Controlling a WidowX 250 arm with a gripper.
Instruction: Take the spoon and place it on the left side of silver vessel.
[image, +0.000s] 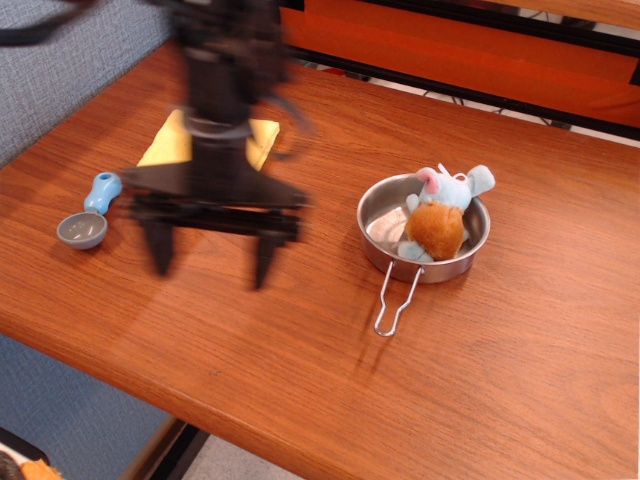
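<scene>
The spoon (89, 214) is small, like a little scoop. It has a round grey bowl and a short fat handle in light blue. The bowl is open side up and looks shiny inside. The spoon lies flat on the brown wooden table (520, 380), far over on the picture's left side, close to the table's edge. Its long way runs from the bowl, which is nearer the front edge, up to the blue handle, which points toward the back of the table and a bit to the picture's right. The handle's tip aims toward the yellow cloth (170, 142), which lies folded just behind it, partly hidden by the robot arm. The claw (209, 262) is black and looks blurry. It hangs over the table with its two fingers pointing down and spread wide apart, and nothing is between them. It is near the spoon, a bit to the picture's right of it, but not touching it. The silver vessel (378, 205) sits well apart from the spoon, over on the picture's right half of the table. It is a round shiny pan, much wider than the spoon, with a long thin wire handle (395, 301) that sticks out toward the front edge. A soft toy (441, 214) in blue and brown sits inside the pan.
</scene>
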